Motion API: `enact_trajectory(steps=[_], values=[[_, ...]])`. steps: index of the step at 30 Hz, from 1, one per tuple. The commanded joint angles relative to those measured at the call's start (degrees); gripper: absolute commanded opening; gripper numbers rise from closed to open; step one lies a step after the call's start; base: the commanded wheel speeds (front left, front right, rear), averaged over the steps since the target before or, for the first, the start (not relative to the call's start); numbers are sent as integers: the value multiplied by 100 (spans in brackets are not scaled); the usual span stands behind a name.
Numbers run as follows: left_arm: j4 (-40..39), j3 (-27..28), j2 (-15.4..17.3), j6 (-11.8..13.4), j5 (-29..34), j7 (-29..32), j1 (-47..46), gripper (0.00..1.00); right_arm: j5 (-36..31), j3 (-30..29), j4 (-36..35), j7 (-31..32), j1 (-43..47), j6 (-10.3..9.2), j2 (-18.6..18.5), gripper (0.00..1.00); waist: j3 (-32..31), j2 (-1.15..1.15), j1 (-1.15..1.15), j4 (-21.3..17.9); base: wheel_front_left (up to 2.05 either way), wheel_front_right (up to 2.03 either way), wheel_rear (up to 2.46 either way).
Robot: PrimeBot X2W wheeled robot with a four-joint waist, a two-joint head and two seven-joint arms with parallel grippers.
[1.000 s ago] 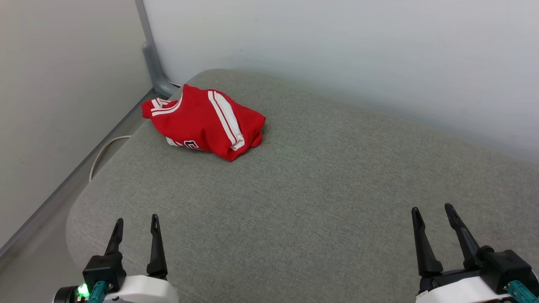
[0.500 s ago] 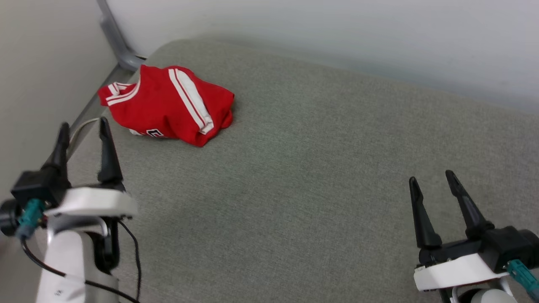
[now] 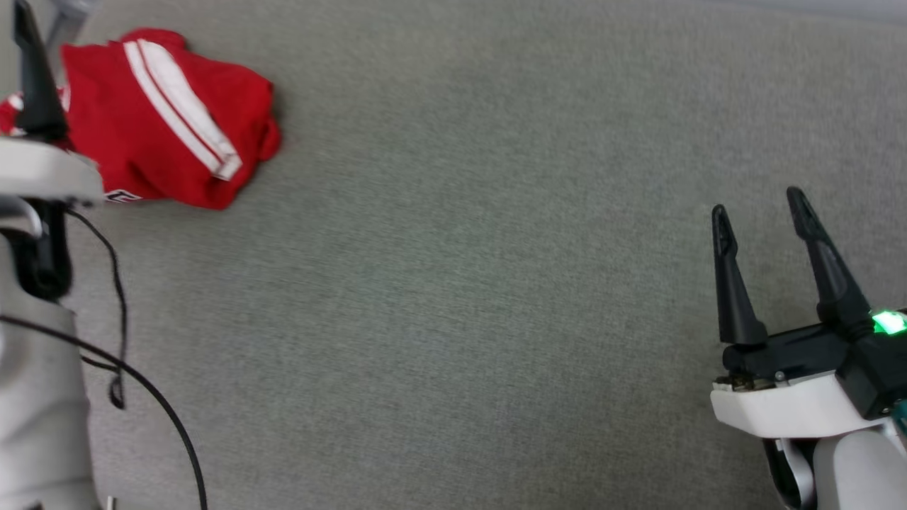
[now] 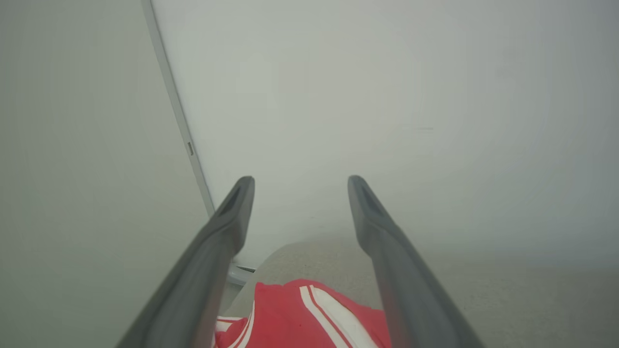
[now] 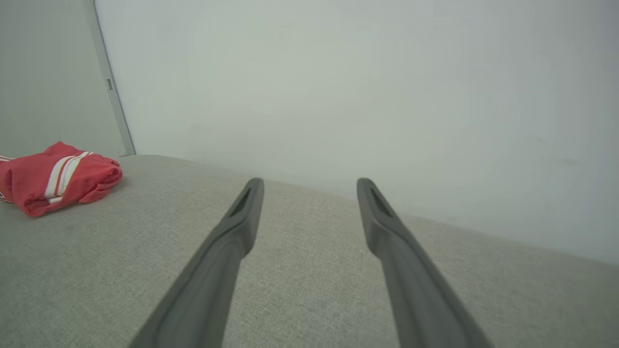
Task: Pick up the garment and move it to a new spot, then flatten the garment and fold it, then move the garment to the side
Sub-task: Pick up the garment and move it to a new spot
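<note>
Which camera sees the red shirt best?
The head view: the shirt looks biggest, seen from above, white stripes clear. The right wrist view shows it small and side-on at the far left. The left wrist view catches just its top between the fingers.

White-shelled right hand (image 3: 757,200) has 2 dark tapered fingers (image 3: 731,283), green light (image 3: 888,323).

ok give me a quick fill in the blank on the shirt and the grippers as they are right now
1. The garment is mostly ____ with white stripes.
2. It lies on the grey cushion, at the far ____ side of the head view.
3. The right gripper has its jaws ____, with nothing between them.

Missing words: red; left; open
</note>
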Motion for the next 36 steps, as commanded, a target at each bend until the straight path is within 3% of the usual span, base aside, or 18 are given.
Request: enact_trajectory(steps=[1, 5, 10, 14, 15, 22, 28, 29, 30, 31, 36], values=[[248, -54, 130, -29, -202, 152, -323, 100, -32, -12, -104, -11, -93, -4, -46, 100, 392, 0, -1, -245, 0, 0, 0], [861, -385, 481, -47, -859, 964, -900, 100, -68, -33, -288, -12, -180, -4, -98, 100, 667, 0, -1, -317, 0, 0, 0], [1649, -939, 1089, -46, -2094, 2543, -1517, 100, -97, -1, -458, -11, -298, -4, -107, 100, 955, 0, -1, -437, 0, 0, 0], [2094, -1287, 1474, -48, -2740, 3738, -1844, 100, -116, 10, -562, -11, -406, -4, -102, 100, 1123, 0, -1, -556, 0, 0, 0], [2094, -1287, 1474, -48, -2740, 3738, -1844, 100, -116, 10, -562, -11, -406, -4, -102, 100, 1123, 0, -1, -556, 0, 0, 0], [2442, -1885, 1806, -48, -3333, 5446, -1965, 100, -123, -51, -642, -11, -491, -4, -90, 100, 1380, 0, -1, -692, 0, 0, 0], [2731, -2278, 1819, -49, -3379, 5975, -1844, 100, -102, -45, -637, -11, -538, -4, -64, 100, 1515, 0, -1, -771, 0, 0, 0], [2778, -2356, 1786, -49, -3359, 6024, -1798, 96, -93, -43, -622, -11, -538, -4, -62, 100, 1513, 0, -1, -785, 0, 0, 0], [2809, -2408, 1771, -49, -3359, 5998, -1768, 36, -84, -48, -611, -11, -537, -4, -58, 100, 1506, 0, -1, -795, 0, 0, 0], [2814, -2444, 1763, -49, -3349, 5911, -1760, 0, -77, -69, -606, -11, -534, -4, -53, 100, 1493, 0, -1, -801, 0, 0, 0], [2586, -2620, 1950, -50, -3246, 5280, -2006, 0, -65, -141, -567, -11, -484, -4, -41, 100, 1308, 0, -1, -764, 0, 0, 0]])
